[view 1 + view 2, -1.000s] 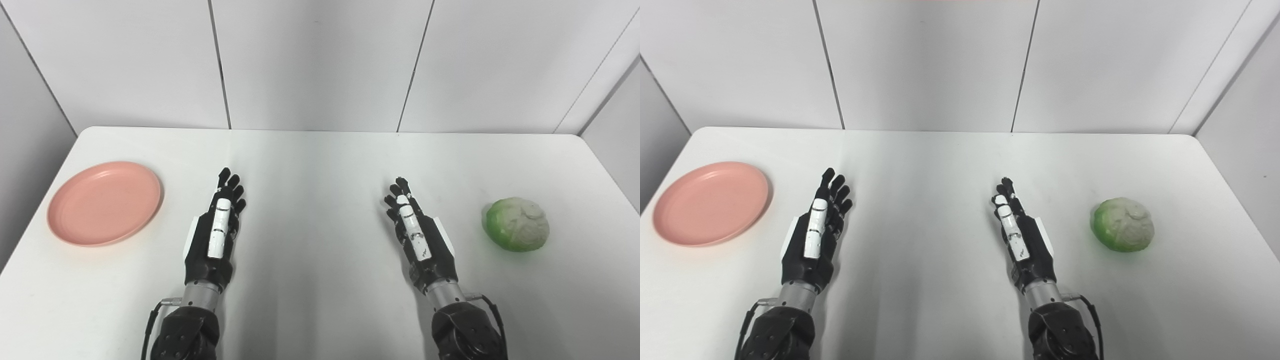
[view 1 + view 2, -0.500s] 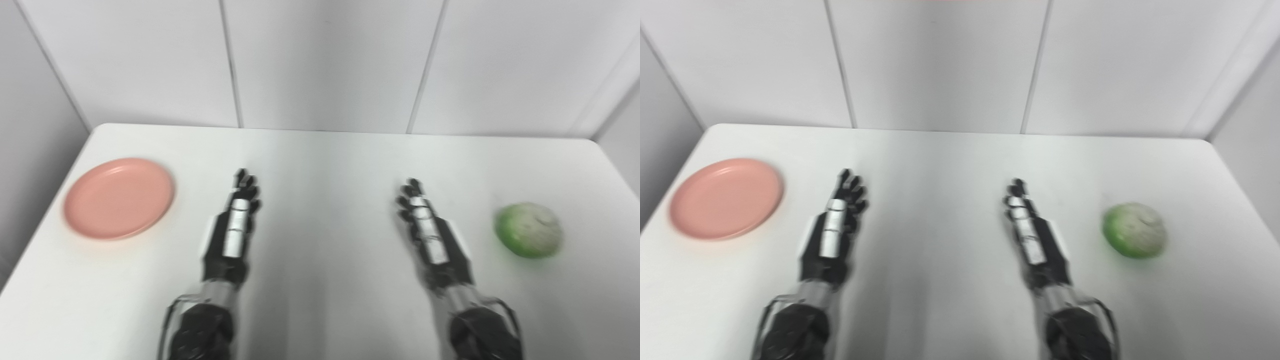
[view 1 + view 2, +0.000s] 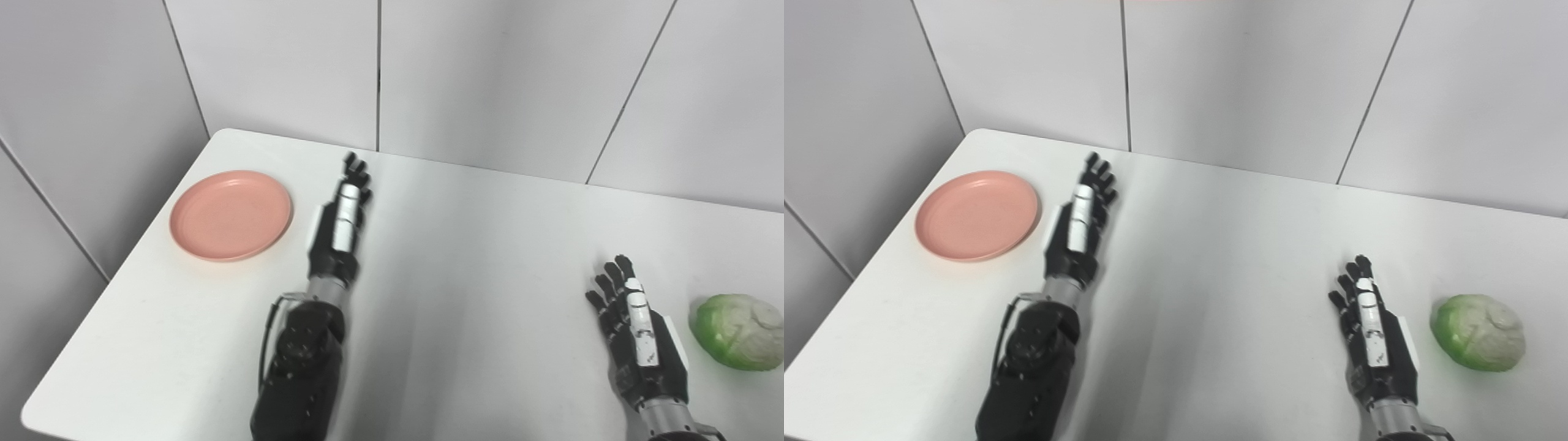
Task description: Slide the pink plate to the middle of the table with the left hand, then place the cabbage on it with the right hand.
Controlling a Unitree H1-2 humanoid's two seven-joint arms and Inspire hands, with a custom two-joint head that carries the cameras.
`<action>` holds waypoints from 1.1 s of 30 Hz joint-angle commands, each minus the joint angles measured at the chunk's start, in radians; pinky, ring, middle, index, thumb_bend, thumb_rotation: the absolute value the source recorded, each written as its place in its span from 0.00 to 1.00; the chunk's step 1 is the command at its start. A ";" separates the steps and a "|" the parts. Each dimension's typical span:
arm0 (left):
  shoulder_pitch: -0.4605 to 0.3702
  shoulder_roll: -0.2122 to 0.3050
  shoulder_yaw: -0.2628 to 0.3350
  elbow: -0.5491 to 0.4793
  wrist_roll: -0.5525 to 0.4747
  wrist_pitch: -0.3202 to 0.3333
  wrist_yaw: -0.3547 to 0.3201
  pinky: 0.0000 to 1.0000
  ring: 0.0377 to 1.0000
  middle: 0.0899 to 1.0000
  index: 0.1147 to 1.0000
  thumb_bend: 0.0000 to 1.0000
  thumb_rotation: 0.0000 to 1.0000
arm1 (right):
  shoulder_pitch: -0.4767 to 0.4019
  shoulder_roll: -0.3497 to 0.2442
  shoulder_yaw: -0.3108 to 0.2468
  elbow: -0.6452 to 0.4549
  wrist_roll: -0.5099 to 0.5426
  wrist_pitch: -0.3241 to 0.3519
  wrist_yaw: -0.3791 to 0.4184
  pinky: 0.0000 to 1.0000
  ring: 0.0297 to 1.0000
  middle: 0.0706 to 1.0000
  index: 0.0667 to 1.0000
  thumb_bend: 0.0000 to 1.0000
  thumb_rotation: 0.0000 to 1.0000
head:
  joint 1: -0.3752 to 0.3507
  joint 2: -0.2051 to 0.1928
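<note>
Left eye view: the whole picture has swung rightward since a second ago, so the camera has turned — the pink plate (image 3: 231, 215) and the cabbage (image 3: 738, 331) only appear shifted. Plate lies flat near the far left corner of the white surface (image 3: 465, 257), not yet at the middle. Left hand (image 3: 339, 226) is stretched further forward than before, just beside the plate's right rim but apart from it, fingers (image 3: 356, 168) straight and spread, holding nothing. Right hand (image 3: 640, 340) rests low at the near right, fingers released and empty, the cabbage just beside it, untouched. Right eye view: same layout — plate (image 3: 977, 215) at far left, left hand (image 3: 1077, 229) alongside it with a gap between, right hand (image 3: 1375, 334) open, cabbage (image 3: 1478, 332) at the right, well apart from the plate.
</note>
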 commanded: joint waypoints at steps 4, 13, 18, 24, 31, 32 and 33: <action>-0.083 0.066 0.068 -0.050 -0.046 -0.025 0.022 1.00 1.00 0.99 1.00 0.76 0.99 | -0.035 -0.002 -0.013 0.060 -0.007 -0.148 0.012 0.99 0.92 0.96 0.96 0.65 0.85 | -0.003 -0.012; -0.125 0.171 0.211 -0.058 -0.074 -0.030 0.099 0.86 0.82 0.80 0.80 0.78 1.00 | -0.032 -0.009 -0.014 0.066 0.034 -0.202 0.051 1.00 0.94 0.96 0.95 0.56 0.90 | 0.009 -0.018; -0.143 0.222 0.297 -0.001 -0.164 -0.054 0.095 0.80 0.77 0.76 0.77 0.78 1.00 | -0.031 -0.016 -0.009 0.062 0.026 -0.213 0.057 0.98 0.95 0.96 0.96 0.60 0.85 | 0.010 -0.027; -0.149 0.266 0.344 0.032 -0.195 -0.075 0.111 0.78 0.75 0.73 0.72 0.81 1.00 | -0.035 -0.019 -0.012 0.079 0.047 -0.231 0.079 0.98 0.94 0.94 0.96 0.65 0.82 | 0.003 -0.022; -0.145 0.323 0.383 0.150 -0.175 -0.122 0.147 0.72 0.70 0.67 0.67 0.83 1.00 | -0.033 -0.017 -0.010 0.071 0.050 -0.249 0.092 0.98 0.94 0.94 0.96 0.60 0.82 | 0.006 -0.024; -0.145 0.332 0.385 0.170 -0.180 -0.129 0.142 0.72 0.70 0.67 0.67 0.84 1.00 | -0.033 -0.020 -0.008 0.072 0.040 -0.257 0.092 0.98 0.94 0.94 0.96 0.61 0.82 | 0.009 -0.020; -0.144 0.340 0.386 0.189 -0.186 -0.136 0.135 0.72 0.70 0.68 0.68 0.84 1.00 | -0.033 -0.021 -0.006 0.073 0.035 -0.263 0.094 0.98 0.95 0.95 0.96 0.61 0.83 | 0.009 -0.020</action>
